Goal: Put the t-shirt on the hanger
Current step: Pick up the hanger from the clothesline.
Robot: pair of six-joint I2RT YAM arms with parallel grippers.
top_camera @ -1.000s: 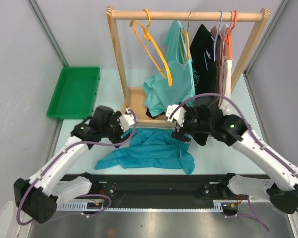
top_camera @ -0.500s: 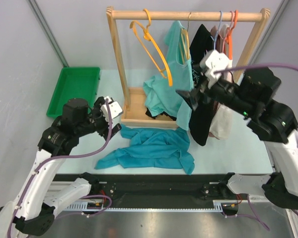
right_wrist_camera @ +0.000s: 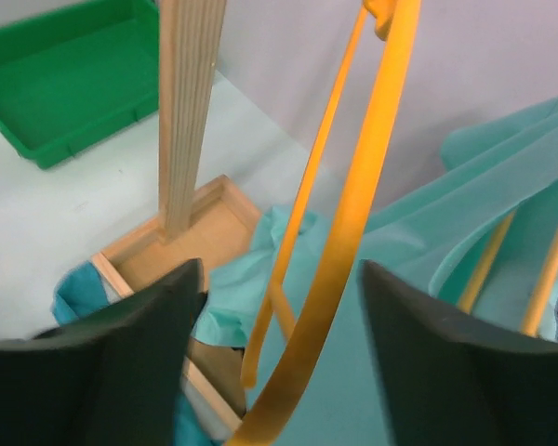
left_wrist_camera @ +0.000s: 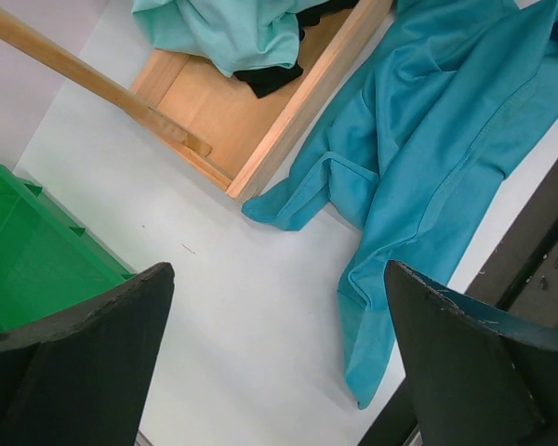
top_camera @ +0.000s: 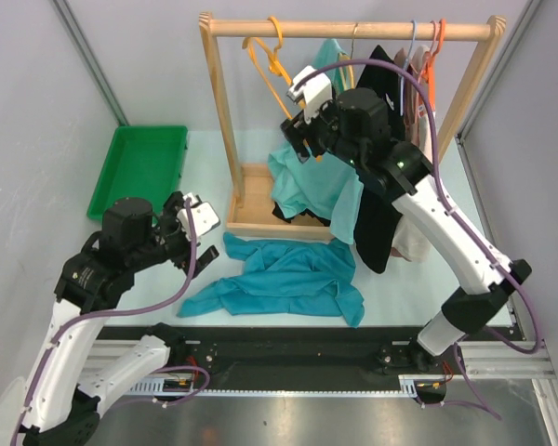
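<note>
Well, the right claw (right_wrist_camera: 279, 279) is up at the wooden rack (top_camera: 353, 30) along the far edge of the surface (left_wrist_camera: 214, 307). Its fingers are spread wide on either side of the hanger (right_wrist_camera: 367, 186), which hangs by its hook from the rail. The yellow-orange band runs through the gap, and I can't see either pad pressing it, so nothing is gripped yet.

The t-shirt (top_camera: 288, 279) lies in a rumpled heap at the middle of the near edge, one sleeve trailing toward the left. The left claw (left_wrist_camera: 274, 307) hovers over the bare patch beside it, open wide and empty. A green tray (top_camera: 135, 172) sits at the far left corner.

To my eye the trouble starts with the hanger. It's thin and free to swing — a pinch that lands off-centre could knock it aside or let it twist in the pads. The hook has to come up and over the rail; pulled straight out, it would catch and tug the whole rack. The mint-green shirt (top_camera: 321, 177) hangs just beside it and could be caught in the grip too. Then there's the t-shirt — bunched like that, I can't make out its neck opening, so threading the hanger through looks chancy.
</note>
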